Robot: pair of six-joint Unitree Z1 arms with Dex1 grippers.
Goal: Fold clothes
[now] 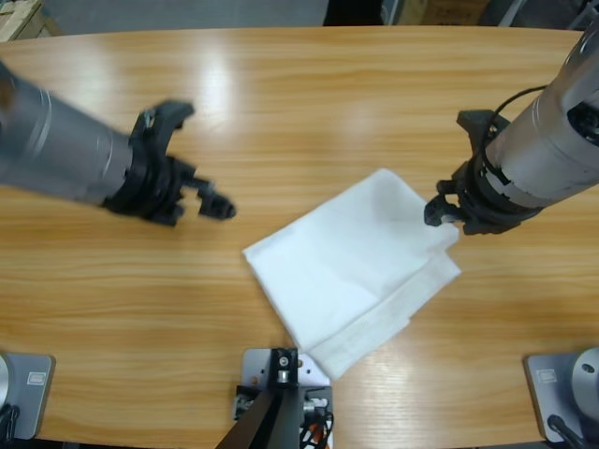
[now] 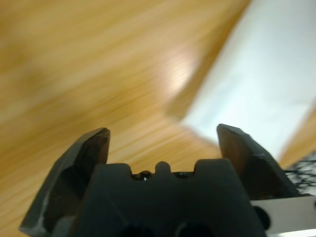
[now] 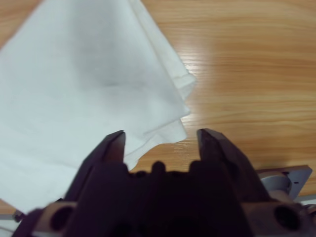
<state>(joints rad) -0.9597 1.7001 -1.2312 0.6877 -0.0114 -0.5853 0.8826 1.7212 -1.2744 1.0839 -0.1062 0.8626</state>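
Glossy wooden table [image 1: 309, 103], folded white T-shirt [image 1: 351, 267]

White T-shirt [image 1: 351, 267] lies folded into a compact, roughly rectangular bundle, set diagonally on the wooden table [image 1: 281, 112] a bit right of center, w/ one corner pointing up-right and the lower end near the front edge. Several fabric layers show stacked along its lower-right edge, slightly offset; surface is mostly smooth w/ soft wrinkles. A faint grey smudge near the middle in right wrist view is possibly the logo showing through.
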